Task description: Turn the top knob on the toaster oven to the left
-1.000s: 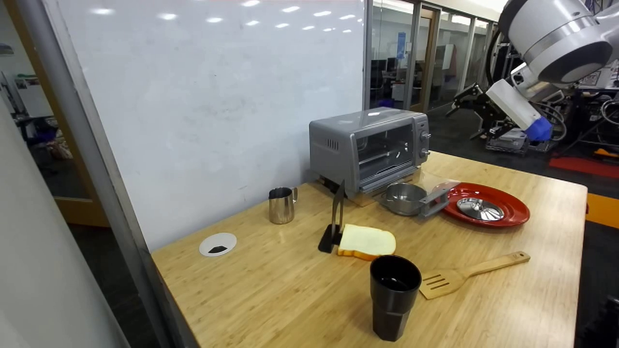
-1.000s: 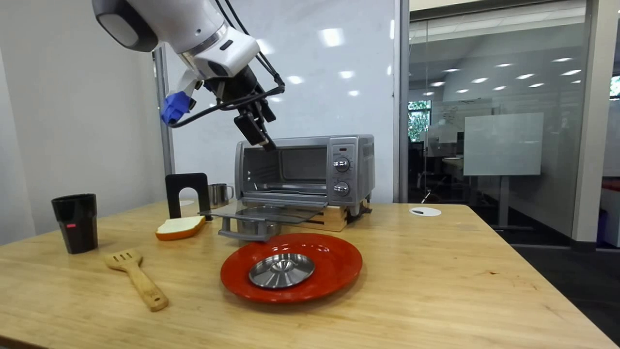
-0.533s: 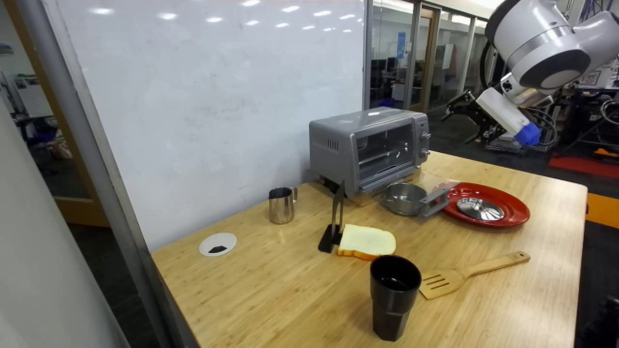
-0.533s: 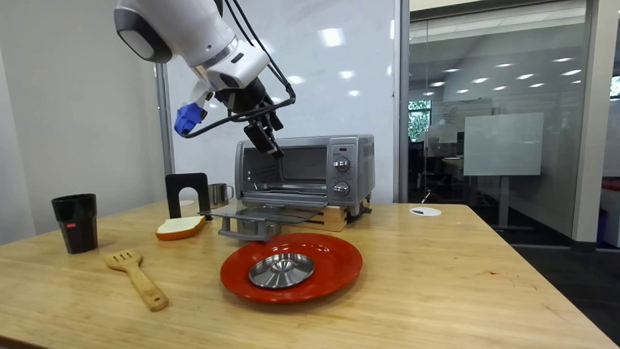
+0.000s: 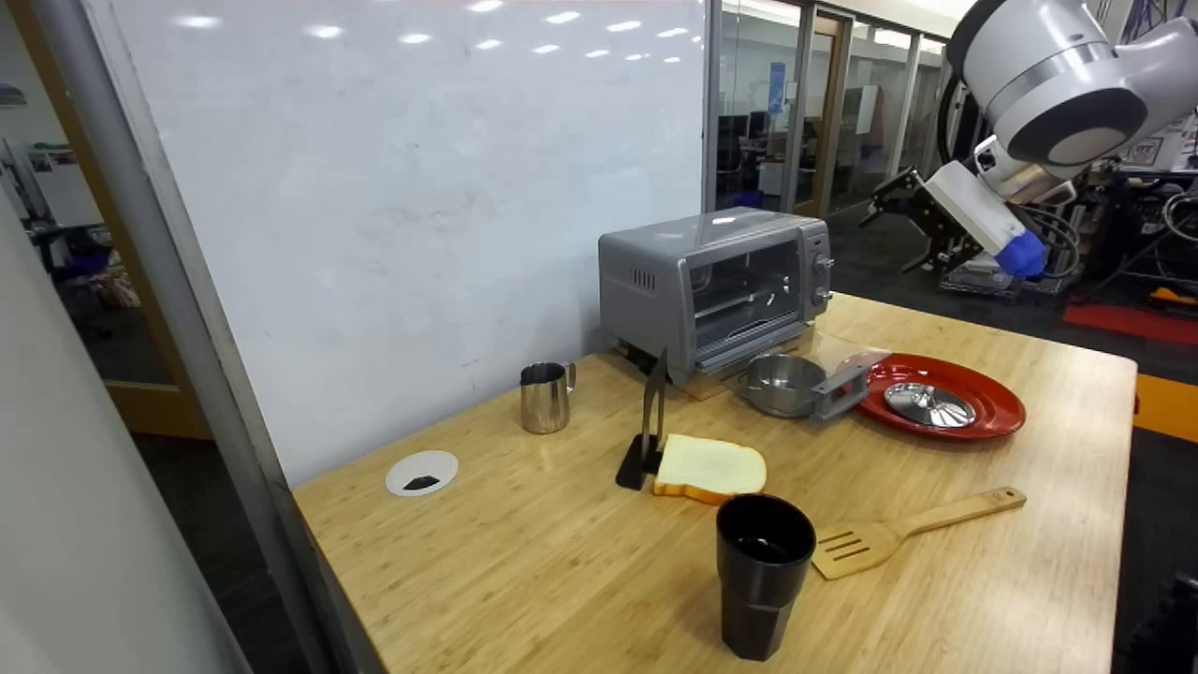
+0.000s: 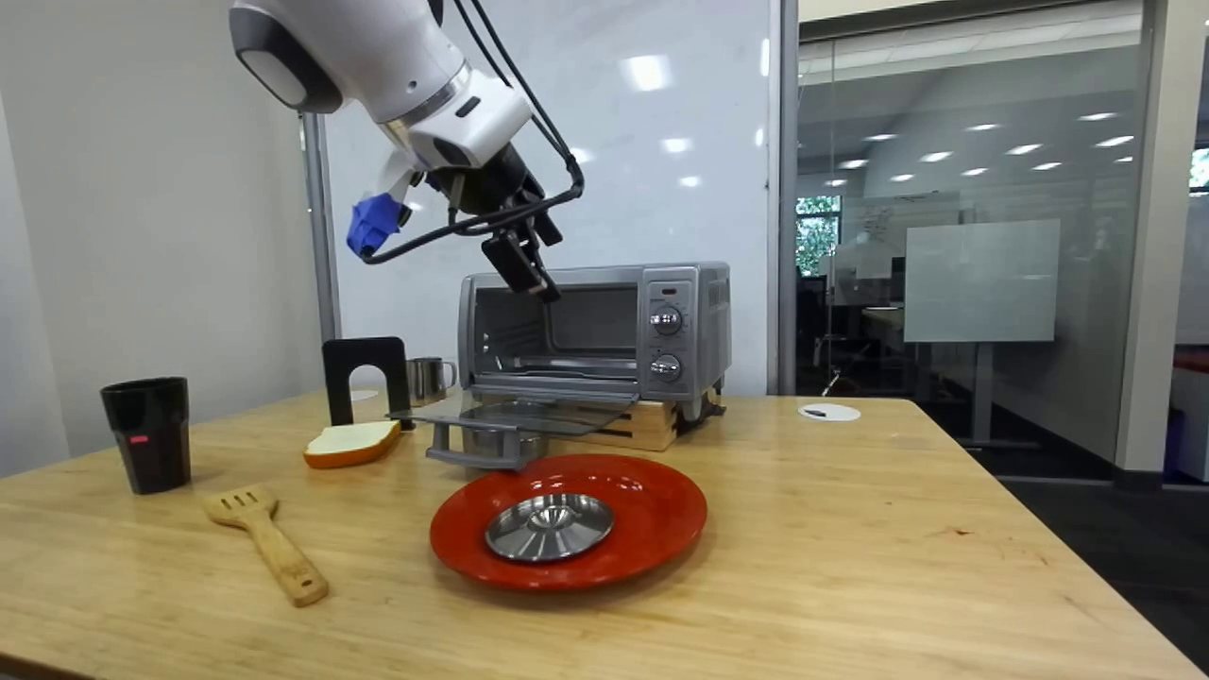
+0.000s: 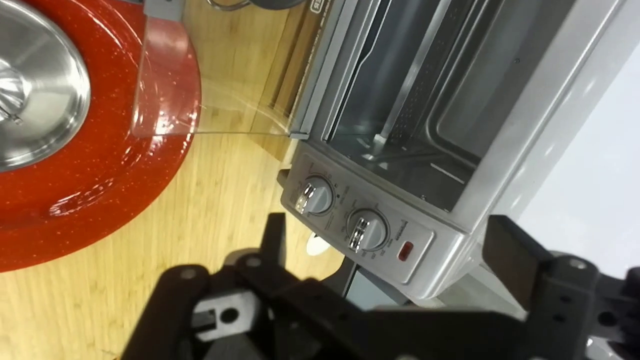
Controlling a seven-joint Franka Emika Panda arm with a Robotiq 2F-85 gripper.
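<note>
The silver-grey toaster oven [image 6: 710, 331] stands at the back of the table, also in an exterior view [image 5: 646, 290]. Its glass door [image 6: 567, 416] is folded down open. The top knob [image 6: 665, 320], grey with a chrome grip, sits above the lower knob [image 6: 665, 367]. In the wrist view the top knob [image 7: 369, 231] lies beside the red light [image 7: 405, 251]. My gripper [image 7: 388, 219] is open and empty. The top knob shows between its fingers but is further off, not touched. In an exterior view the gripper [image 5: 887, 245] hangs in the air in front of the oven.
A red plate [image 6: 652, 529] with a steel lid [image 6: 550, 527] lies in front of the oven. A steel pot [image 5: 784, 384] sits under the lowered door. A steel cup [image 5: 545, 398], black stand [image 6: 366, 378], bread slice [image 5: 711, 466], black cup [image 5: 763, 571] and wooden spatula [image 5: 870, 543] are on the table.
My gripper has moved toward the oven, to the right and slightly down in an exterior view, with a slight rise over the last half second. The oven and tabletop things have not moved.
</note>
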